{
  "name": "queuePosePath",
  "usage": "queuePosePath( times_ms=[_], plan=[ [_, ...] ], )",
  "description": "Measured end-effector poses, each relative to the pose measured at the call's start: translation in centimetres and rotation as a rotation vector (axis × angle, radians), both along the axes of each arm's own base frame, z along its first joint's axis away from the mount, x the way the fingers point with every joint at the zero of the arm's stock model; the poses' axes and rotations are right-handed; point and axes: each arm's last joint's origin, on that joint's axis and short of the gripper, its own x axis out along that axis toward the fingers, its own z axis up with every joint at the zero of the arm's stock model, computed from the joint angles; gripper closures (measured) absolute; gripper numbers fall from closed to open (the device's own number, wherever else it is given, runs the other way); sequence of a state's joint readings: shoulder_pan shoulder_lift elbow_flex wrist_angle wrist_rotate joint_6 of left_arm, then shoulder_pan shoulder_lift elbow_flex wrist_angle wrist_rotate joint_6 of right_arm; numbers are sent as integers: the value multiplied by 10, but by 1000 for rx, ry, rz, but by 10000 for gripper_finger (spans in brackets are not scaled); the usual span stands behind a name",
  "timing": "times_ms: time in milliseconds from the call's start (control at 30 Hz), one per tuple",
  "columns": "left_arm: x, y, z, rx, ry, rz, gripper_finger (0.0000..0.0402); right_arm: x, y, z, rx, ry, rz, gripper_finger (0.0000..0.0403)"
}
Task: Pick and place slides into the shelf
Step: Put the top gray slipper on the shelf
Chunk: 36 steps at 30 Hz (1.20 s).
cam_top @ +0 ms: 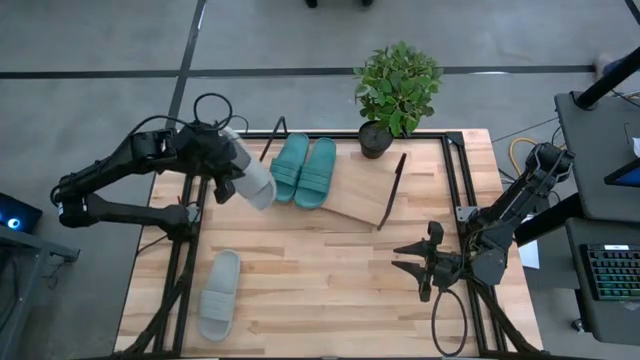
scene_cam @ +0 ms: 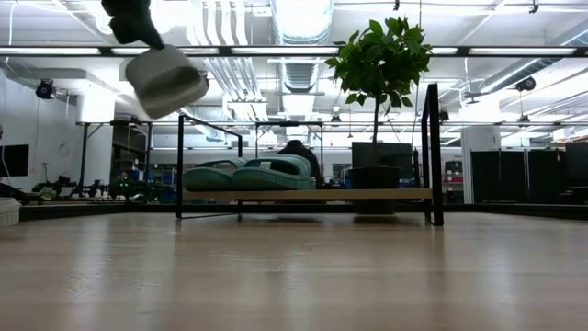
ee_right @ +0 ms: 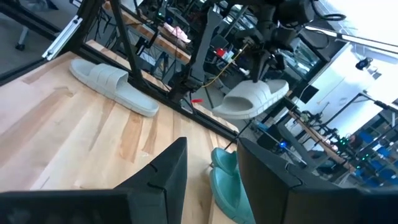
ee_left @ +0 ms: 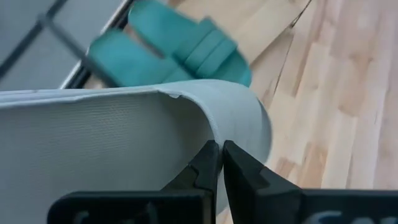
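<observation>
One grey slide [cam_top: 220,294] lies flat on the tabletop [cam_top: 330,270] at the near left corner, and the right hand [cam_top: 412,261] sits open over the near right side. Further back, the left hand [cam_top: 226,172] grips the other grey slide [cam_top: 253,178] in the air, just beside two teal slides [cam_top: 304,171] resting on the shelf [cam_top: 365,190].
</observation>
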<state>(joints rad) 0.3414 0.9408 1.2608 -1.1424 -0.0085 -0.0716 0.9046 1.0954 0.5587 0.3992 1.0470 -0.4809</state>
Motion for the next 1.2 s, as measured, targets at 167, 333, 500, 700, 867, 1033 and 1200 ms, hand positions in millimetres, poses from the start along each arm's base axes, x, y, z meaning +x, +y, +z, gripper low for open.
queuePosePath(
  times_ms=[167, 333, 500, 700, 867, 1033, 1200],
  plan=[
    [9, -4, 4, 50, -54, -72, 401, 0, 0, 0, -17, 2, 1, 271],
    [21, -5, 7, 143, -108, -106, 401, 0, 0, 0, -19, 2, 1, 271],
    [38, -9, 14, 234, -203, -130, 401, 0, 0, 1, -12, -3, 1, 271],
    [62, -27, 22, 370, -302, -272, 401, 2, -2, 1, 6, -6, -13, 259],
    [81, -38, 19, 453, -306, -291, 401, 10, -11, -1, 76, -16, -73, 226],
    [102, -46, 12, 533, -291, -306, 401, 22, -26, 0, 105, -28, -158, 188],
    [121, -53, 8, 618, -320, -324, 401, 36, -44, 3, 155, -65, -230, 167]
  ],
)
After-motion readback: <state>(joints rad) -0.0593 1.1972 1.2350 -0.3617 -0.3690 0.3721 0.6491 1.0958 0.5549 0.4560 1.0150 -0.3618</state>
